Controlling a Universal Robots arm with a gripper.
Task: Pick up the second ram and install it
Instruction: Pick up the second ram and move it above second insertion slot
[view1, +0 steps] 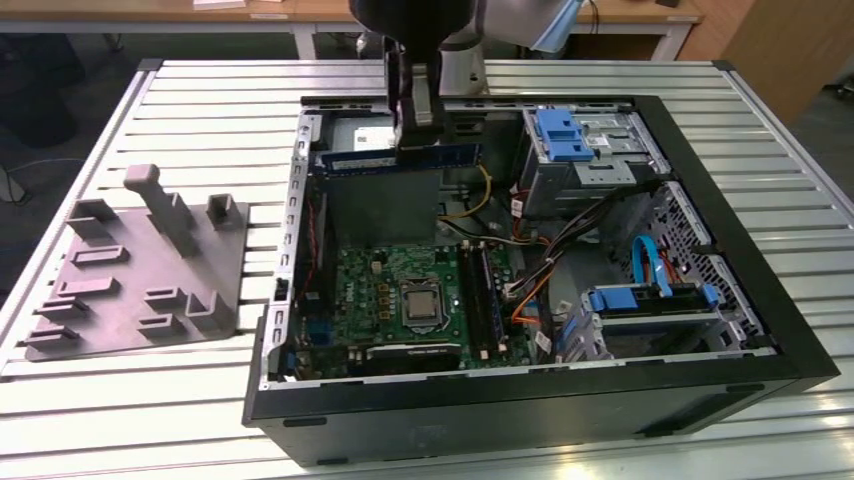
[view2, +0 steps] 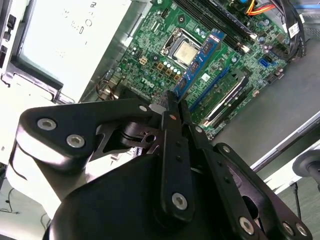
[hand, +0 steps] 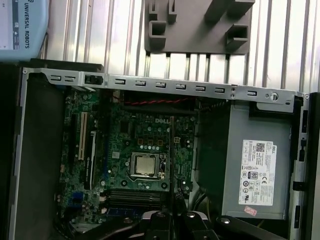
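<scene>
The second ram is a long blue stick with black chips. It hangs level above the back of the open computer case, with my gripper shut on its top edge. In the second wrist view the ram sticks out from between my gripper fingers, over the green motherboard. In the first wrist view the ram shows edge-on as a thin dark line above my gripper. The long black slots lie beside the processor, lower and nearer the front than the ram.
A grey holder tray with upright posts lies on the slatted table at the exterior view's left. Inside the case are drive cages with blue parts, loose cables and a silver power supply. One long slot holds a green module.
</scene>
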